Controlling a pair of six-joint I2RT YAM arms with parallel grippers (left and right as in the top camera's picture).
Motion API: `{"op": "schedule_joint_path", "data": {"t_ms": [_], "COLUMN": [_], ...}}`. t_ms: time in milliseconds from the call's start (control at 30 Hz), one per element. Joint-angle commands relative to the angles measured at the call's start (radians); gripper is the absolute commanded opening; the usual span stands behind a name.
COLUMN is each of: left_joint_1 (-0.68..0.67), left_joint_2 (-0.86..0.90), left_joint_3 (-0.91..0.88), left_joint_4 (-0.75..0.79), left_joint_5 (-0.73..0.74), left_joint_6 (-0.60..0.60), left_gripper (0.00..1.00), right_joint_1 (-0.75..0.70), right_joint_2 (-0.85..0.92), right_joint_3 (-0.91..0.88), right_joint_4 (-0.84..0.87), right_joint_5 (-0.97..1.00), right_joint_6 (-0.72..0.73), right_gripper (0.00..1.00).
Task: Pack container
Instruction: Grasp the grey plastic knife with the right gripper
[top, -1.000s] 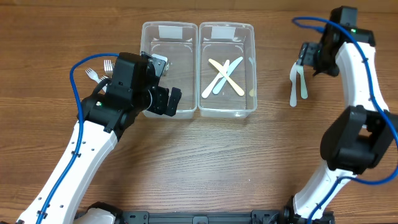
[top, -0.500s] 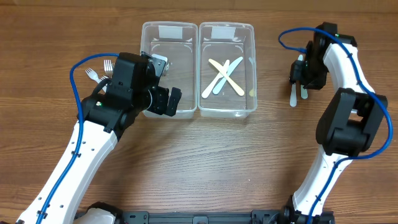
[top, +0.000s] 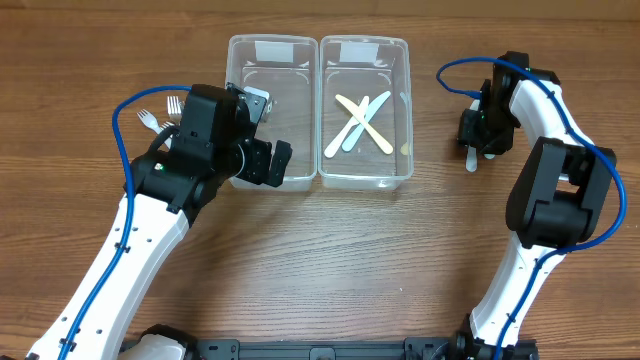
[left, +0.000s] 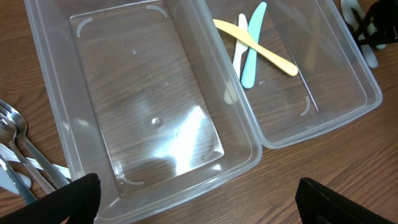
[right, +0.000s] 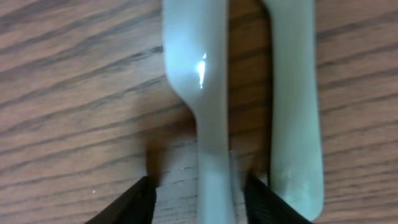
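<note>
Two clear plastic containers stand side by side. The left container (top: 232, 110) (left: 143, 112) is empty. The right container (top: 408, 100) (left: 323, 81) holds a yellow knife, a white utensil and a pale green one, crossed (top: 358, 122) (left: 249, 46). My left gripper (top: 268, 163) (left: 205, 202) is open and empty above the left container's near edge. My right gripper (top: 478, 128) (right: 199, 199) is open and low over the table on the right. Its fingers straddle the handle of a white plastic utensil (right: 199, 81). A pale green utensil (right: 292, 106) lies just beside it.
Metal forks (top: 160, 110) (left: 18, 137) lie on the table left of the left container, partly behind my left arm. The end of the white utensil (top: 470, 160) shows below the right gripper. The table is brown wood.
My right gripper has moved left and down from the far right onto the two utensils on the table. My left arm has not moved.
</note>
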Motion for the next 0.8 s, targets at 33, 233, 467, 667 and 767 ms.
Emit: {"op": "schedule_joint_path", "data": {"t_ms": [33,233,467,667,767], "left_joint_1": [-0.008,-0.008,-0.008,-0.008,-0.008], "left_joint_2": [0.011,0.011,0.011,0.011,0.011], "left_joint_3": [0.028,0.028,0.028,0.028,0.028], "left_joint_4": [0.004,0.004,0.004,0.004,0.003], "left_joint_5": [0.015,0.015,0.015,0.015,0.015], "left_joint_6": [-0.015,-0.014,-0.015,-0.014,-0.014], "left_gripper": [1.00,1.00,1.00,1.00,1.00], "right_joint_1": [0.005,0.005,0.005,0.025,0.050], "right_joint_2": [0.002,0.002,-0.021,-0.090,-0.132], "right_joint_3": [-0.027,-0.027,-0.008,0.043,0.064], "right_joint_4": [0.010,0.005,-0.002,-0.021,-0.017], "right_joint_5": [-0.009,-0.002,0.020,0.020,0.019], "right_joint_6": [-0.003,0.000,0.046,0.045,0.046], "right_gripper": [0.31,0.14,0.04,0.04,0.04]}}
